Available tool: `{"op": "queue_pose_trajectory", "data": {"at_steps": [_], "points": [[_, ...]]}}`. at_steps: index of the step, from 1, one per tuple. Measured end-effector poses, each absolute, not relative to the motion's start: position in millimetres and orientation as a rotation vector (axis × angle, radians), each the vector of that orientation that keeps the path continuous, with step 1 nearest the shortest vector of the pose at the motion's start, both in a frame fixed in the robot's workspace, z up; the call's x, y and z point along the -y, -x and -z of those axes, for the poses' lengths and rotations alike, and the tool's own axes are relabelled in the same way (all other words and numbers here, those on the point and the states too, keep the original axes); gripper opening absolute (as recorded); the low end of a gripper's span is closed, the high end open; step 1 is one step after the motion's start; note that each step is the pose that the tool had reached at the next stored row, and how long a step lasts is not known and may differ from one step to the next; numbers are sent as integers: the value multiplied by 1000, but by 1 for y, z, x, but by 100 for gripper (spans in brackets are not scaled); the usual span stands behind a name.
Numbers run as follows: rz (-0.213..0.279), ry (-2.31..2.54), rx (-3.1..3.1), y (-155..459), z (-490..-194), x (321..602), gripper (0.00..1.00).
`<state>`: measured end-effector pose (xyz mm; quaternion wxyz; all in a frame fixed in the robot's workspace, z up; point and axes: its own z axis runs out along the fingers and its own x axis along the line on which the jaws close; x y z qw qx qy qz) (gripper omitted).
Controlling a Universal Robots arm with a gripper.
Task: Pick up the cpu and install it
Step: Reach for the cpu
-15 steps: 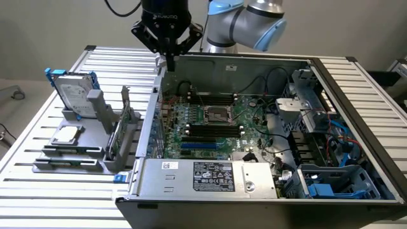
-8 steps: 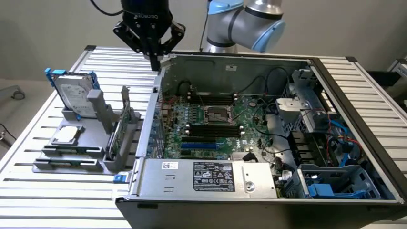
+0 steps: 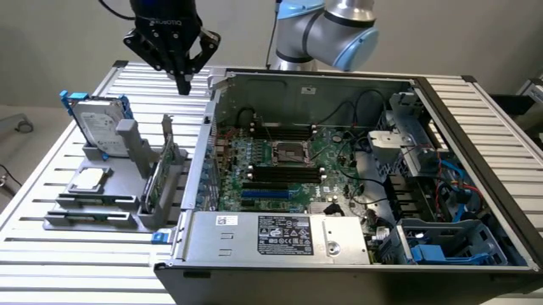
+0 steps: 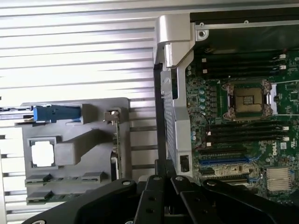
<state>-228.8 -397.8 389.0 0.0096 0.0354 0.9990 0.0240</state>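
1. Across the bench, a pale slatted table is carrying everything in the scene.
2. On it, an open computer case is lying on its side, taking up the middle and the exterior view's right, with its inside facing up.
3. Behind the case, the robot arm is reaching in from the far edge, its pale blue and silver joints showing above the case wall.
4. Inside the case, a green motherboard is lying flat, and a silver power supply with a black label is sitting along the near side.
5. Towards the exterior view's left, a grey holder is resting on the table just beside the case.
6. At the far end of the holder, a silver hard drive with blue brackets is standing upright.
7. Above the table near the case's far corner, the black gripper is hanging with its claw pinched narrow, fingers pressed together and holding nothing; it is hovering well apart from the chip.
8. Near the middle of the motherboard, the dark metal-framed socket is sitting between rows of black memory slots.
9. In a square recess of the holder, the cpu is lying flat with its silver-grey top facing up, near the hard drive and untouched.
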Motion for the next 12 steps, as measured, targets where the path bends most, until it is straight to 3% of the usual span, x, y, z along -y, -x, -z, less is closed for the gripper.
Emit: {"op": "queue_pose_trajectory", "data": {"at_steps": [12], "points": [[-75, -111, -3120, 284, -387, 397, 11]]}}
